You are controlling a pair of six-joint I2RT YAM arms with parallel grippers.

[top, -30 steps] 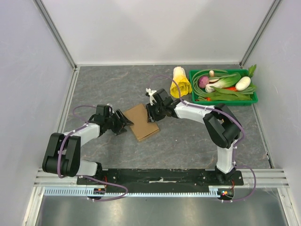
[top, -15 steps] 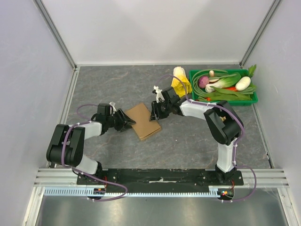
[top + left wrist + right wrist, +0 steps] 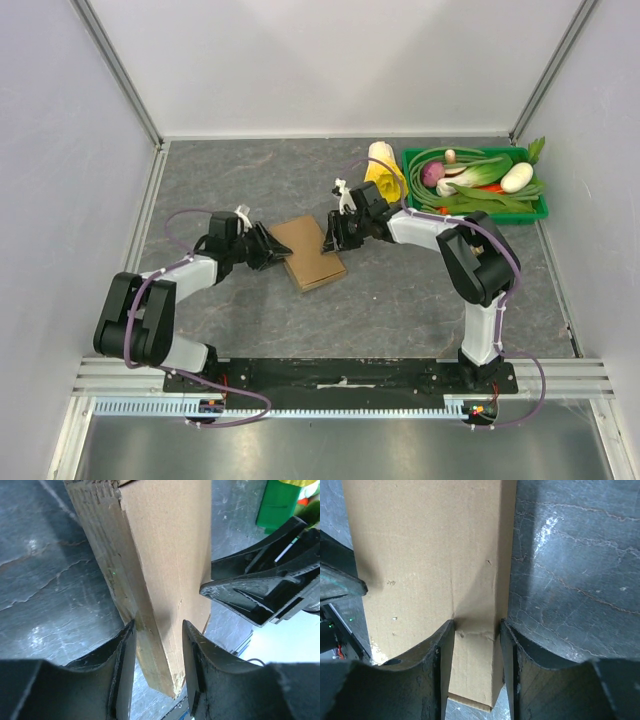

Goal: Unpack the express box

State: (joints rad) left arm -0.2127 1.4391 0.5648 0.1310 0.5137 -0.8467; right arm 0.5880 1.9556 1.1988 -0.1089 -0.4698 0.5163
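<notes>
Express box [image 3: 310, 256]: flat brown cardboard mailer, mid-desk [image 3: 400, 300], judged light, stiff yet dentable, not slippery; left gripper [image 3: 272, 252] jaws clamped on its left edge, right gripper [image 3: 331, 240] jaws on the opposite edge, probably the best holds.

**Box Partly Unseen**

Both wrist views crop the far end of the express box [image 3: 165, 555]. Beyond the box, the green tray [image 3: 280, 505] shows only a corner. From above, the left gripper [image 3: 283, 257] and right gripper [image 3: 331, 243] cover its side edges.
</notes>
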